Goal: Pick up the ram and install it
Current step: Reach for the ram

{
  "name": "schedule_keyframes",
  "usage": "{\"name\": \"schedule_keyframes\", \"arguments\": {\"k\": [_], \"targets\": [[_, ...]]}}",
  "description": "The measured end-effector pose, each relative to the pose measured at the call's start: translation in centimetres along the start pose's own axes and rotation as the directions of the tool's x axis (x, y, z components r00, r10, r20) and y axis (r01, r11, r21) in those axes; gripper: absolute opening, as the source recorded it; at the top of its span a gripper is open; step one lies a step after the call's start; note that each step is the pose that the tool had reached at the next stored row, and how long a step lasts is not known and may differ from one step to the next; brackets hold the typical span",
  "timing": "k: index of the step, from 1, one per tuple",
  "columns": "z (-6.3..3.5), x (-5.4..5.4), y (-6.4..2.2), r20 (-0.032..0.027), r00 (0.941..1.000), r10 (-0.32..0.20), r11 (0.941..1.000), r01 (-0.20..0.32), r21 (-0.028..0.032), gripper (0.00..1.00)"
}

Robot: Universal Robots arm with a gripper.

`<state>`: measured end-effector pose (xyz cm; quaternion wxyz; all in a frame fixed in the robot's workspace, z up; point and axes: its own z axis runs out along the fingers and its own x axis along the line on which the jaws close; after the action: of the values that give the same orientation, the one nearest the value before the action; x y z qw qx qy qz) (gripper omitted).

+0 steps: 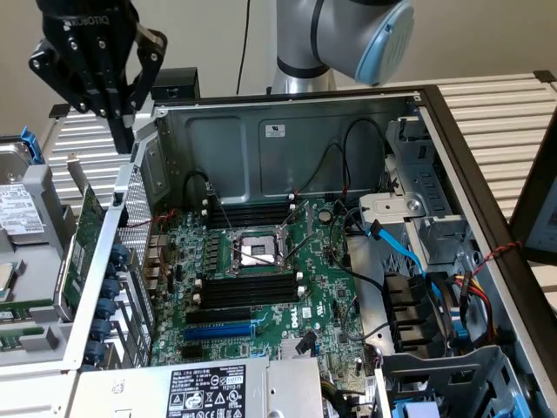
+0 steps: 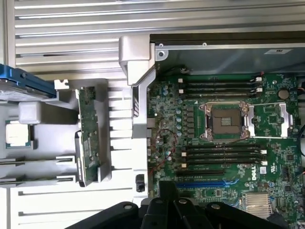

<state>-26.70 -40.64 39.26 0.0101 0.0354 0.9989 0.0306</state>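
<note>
Open computer on a slatted counter [image 1: 496, 113], read from the near edge back.

- **Nearest:** a power supply [image 1: 209, 392] with a white printed label lies at the front of the case [image 1: 235, 139].
- **Behind it:** the green motherboard [image 1: 326, 296] lies flat on the case floor. A blue slot [image 1: 222, 332] sits closest. Beyond it come long black slots [image 1: 248, 292], then the metal-framed processor socket [image 1: 252, 252].
- **At the exterior view's right:** a blue cable [image 1: 396, 244] curves over the drive bays.
- **Outside the case, at the exterior view's left:** a grey holder [image 1: 39, 200] stands on the counter.
  - The ram [image 1: 22, 307], a thin green stick, rests on edge in this holder, with a second stick [image 1: 19, 337] just beside it.
  - Between these and the case wall, a larger green card [image 1: 83, 252] stands upright.
  - Farther back in the holder is a hard drive [image 1: 16, 213].
- **Farthest and highest:** the black claw [image 1: 122, 138] hangs from the grey arm [image 1: 348, 35]. It is above the gap between the holder and the case's rim, well apart from the ram.
- **Claw state:** whether the claw is wide or narrow cannot be told.
- **Wrist view:** the claw [image 2: 167, 195] looks straight down. The card [image 2: 88, 129] and holder [image 2: 43, 114] lie to one side of the case wall. The motherboard [image 2: 167, 138] and socket [image 2: 225, 120] lie to the other.
</note>
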Motion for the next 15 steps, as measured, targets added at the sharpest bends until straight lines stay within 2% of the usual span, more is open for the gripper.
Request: {"name": "schedule_keyframes", "arguments": {"k": [5,12,15], "targets": [[-0.06,2.2,-0.36,-0.0003,1.0,0.0,1.0,0.0,-0.0049,0.1],[-0.16,5.4,-1.03,-0.001,1.0,0.0,0.9999,0.0,-0.0148,0.1],[-0.2,6.8,-1.3,-0.0012,1.0,0.001,0.9999,-0.001,-0.0165,0.1]]}}
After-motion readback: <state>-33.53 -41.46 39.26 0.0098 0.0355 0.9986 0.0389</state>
